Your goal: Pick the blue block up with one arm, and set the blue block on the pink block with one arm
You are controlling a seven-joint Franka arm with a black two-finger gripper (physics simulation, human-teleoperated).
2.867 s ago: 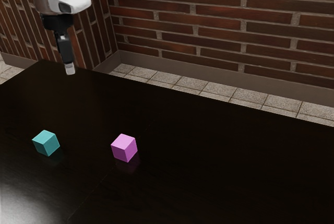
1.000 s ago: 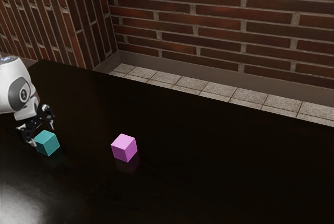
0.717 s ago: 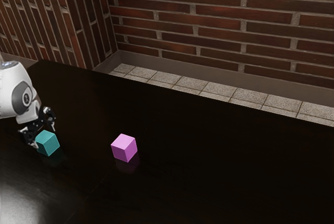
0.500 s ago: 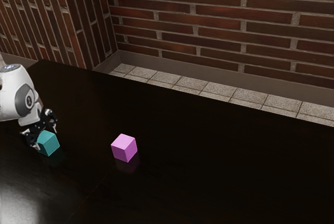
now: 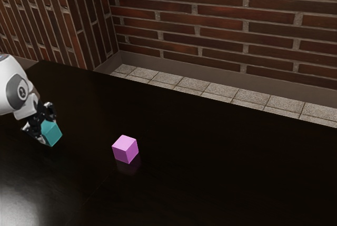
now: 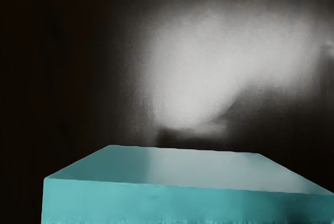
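Firmly clamped in the black two-finger gripper (image 5: pixel 46 130), the small blue-green cube (image 5: pixel 52 133) (slightly tilted) needs carrying high, then lowering squarely onto the pink cube (image 5: pixel 125 148).

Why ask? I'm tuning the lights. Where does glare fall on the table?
Exterior view: a faint pale patch on the table at that view's lower left corner, the rest dark. Wrist view: a broad hazy white sheen on the table beyond the blue block.
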